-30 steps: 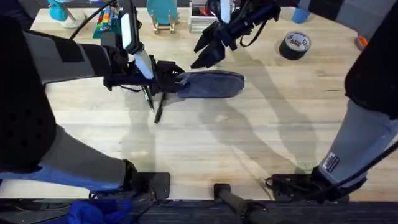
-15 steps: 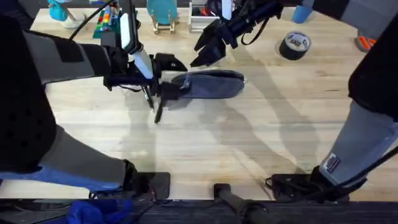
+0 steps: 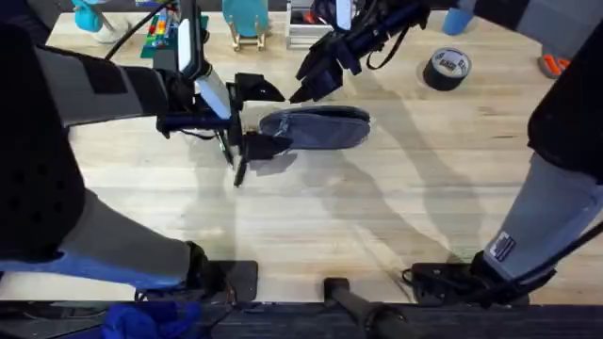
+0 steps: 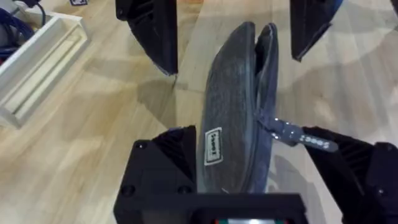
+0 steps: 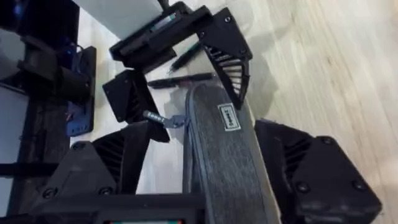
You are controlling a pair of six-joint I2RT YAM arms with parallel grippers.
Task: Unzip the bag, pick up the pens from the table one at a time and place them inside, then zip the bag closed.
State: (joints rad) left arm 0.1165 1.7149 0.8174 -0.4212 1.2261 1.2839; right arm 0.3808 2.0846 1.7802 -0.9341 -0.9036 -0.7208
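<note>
The blue-grey pouch (image 3: 316, 128) lies mid-table between both grippers — left gripper (image 3: 256, 117) spread wide around its end by the zipper pull (image 4: 287, 132), right gripper (image 3: 311, 81) open near the same end. Pens (image 3: 236, 162) lie just beside. If the fingers close on fabric, the pull could slip free — zipper is already open.

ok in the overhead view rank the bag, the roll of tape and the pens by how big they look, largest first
1. the bag, clearly the largest.
2. the roll of tape, much shorter than the bag.
3. the pens, thin dark sticks partly hidden under the left tool; their full length is unclear, so second and third are uncertain.
</note>
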